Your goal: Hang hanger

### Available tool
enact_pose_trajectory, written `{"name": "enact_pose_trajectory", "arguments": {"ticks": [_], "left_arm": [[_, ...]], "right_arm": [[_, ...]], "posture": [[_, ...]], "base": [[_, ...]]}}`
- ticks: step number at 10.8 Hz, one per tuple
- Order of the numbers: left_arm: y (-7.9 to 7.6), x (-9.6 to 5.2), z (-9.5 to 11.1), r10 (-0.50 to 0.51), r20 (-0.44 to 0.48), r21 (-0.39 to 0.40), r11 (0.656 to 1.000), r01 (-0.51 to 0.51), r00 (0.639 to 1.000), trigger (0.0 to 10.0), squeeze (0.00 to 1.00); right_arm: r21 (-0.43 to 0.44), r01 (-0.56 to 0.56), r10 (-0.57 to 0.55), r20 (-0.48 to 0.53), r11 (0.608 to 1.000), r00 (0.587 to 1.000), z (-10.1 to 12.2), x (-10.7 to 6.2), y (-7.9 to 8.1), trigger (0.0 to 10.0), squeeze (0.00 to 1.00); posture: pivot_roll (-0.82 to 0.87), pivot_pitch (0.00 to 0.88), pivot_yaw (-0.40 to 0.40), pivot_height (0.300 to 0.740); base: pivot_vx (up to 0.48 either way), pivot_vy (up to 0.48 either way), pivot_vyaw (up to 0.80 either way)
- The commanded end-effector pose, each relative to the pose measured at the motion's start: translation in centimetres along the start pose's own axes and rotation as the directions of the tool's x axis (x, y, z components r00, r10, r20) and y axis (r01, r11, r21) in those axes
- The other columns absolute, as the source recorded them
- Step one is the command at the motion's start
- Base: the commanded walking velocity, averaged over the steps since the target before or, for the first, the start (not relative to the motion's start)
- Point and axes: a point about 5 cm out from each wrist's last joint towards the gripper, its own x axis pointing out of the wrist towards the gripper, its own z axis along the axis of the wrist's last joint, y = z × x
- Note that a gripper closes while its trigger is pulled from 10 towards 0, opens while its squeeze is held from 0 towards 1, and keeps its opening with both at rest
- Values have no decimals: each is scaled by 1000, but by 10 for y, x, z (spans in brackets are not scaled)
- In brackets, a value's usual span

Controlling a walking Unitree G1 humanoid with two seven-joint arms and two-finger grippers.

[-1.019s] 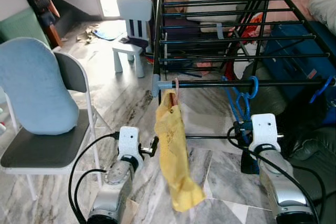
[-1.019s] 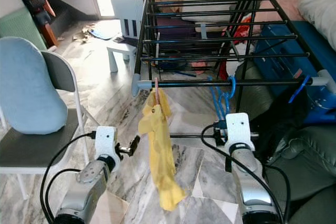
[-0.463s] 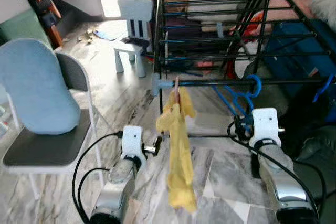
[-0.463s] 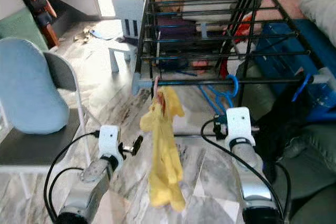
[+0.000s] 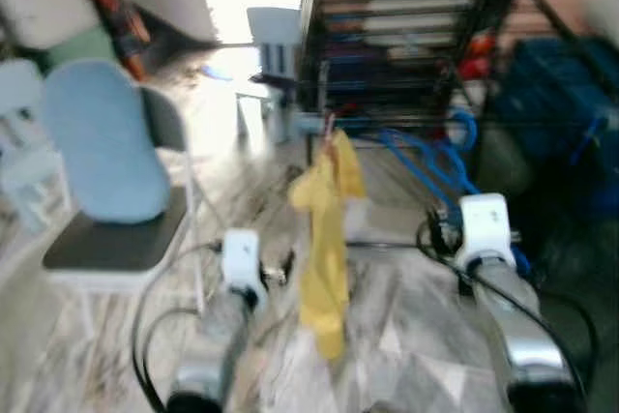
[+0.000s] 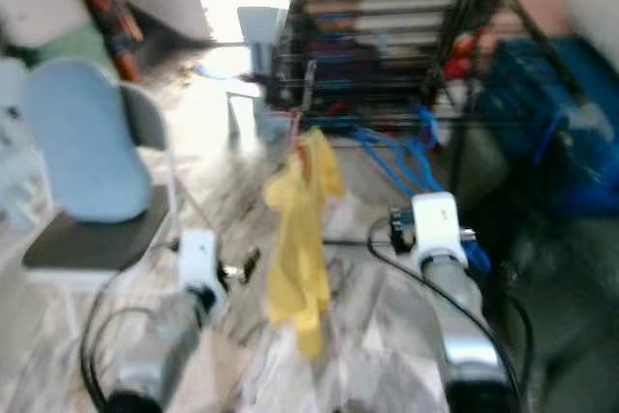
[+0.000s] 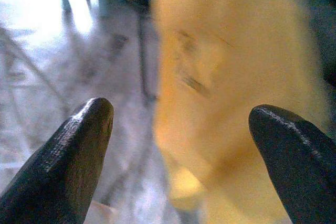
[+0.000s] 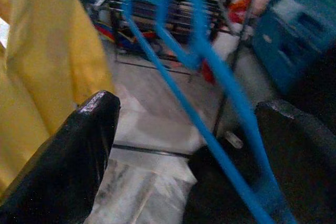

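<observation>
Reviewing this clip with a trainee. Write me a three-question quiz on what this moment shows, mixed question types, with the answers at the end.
1. True or false: the yellow cloth lies on the floor.
2. Multiple choice: what colour is the hanger in front of the right gripper? A red, B blue, C white.
3. Fill in: the left gripper is open and faces the ______.

Key
1. False. It hangs from the front bar of the drying rack.
2. B. The right wrist view shows it between the spread fingers.
3. Yellow cloth, seen between its two fingers.
</observation>
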Motion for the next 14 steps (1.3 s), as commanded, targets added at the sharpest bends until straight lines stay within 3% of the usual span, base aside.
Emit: {"name": "enact_pose_trajectory", "arguments": {"ticks": [1,11,13,14], "left_arm": [[2,1,5,9,16,12,1000,-9,1000,10000,0],[4,3,5,24,19,22,999,-25,1000,10000,0],[19,-1,7,103,51,38,994,-105,993,10000,0],[35,-6,8,184,71,55,981,-188,980,10000,0]], "right_arm": [[5,0,0,0,1000,1000,1,0,1,10000,0],[17,-111,110,44,994,993,7,0,18,10000,0],[58,-176,172,61,983,983,6,-2,26,10000,0],[52,-219,216,63,974,974,4,-6,34,10000,0]], "posture": [[-197,0,44,740],[-192,0,36,740],[-193,0,41,740],[-190,0,42,740]], "base": [[-337,0,0],[-335,0,0],[-296,0,0],[0,0,0]]}}
